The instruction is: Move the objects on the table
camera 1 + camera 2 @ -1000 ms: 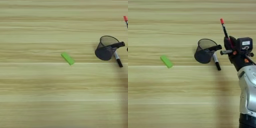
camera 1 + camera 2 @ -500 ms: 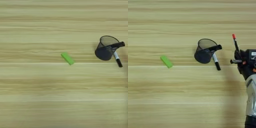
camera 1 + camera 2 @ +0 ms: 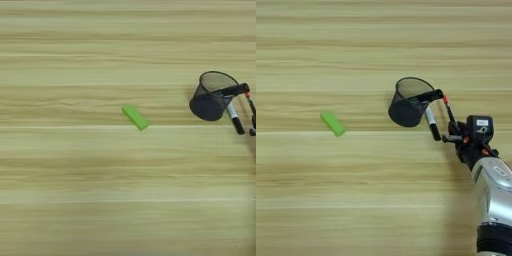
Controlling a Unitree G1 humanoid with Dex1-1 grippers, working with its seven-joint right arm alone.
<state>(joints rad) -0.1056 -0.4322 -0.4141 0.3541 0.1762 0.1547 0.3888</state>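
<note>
Thin black pen with red tip (image 3: 449, 114) gripped in black two-fingered claw (image 3: 455, 136) just right of upright black mesh cup (image 3: 408, 101) and slim black marker (image 3: 431, 124); flat bright-green block (image 3: 333, 123) untouched, well left on light wooden tabletop (image 3: 356, 200).

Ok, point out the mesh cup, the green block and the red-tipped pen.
mesh cup (image 3: 406, 106), right eye view, dark mesh wall.
green block (image 3: 333, 123), right eye view, middle of top face.
pen (image 3: 449, 112), right eye view, black shaft below red tip.

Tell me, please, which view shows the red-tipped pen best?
The right eye view: the pen shows whole, slanting from its red tip by the marker down to the gripper. In the left eye view only a part shows at the right edge.
</note>
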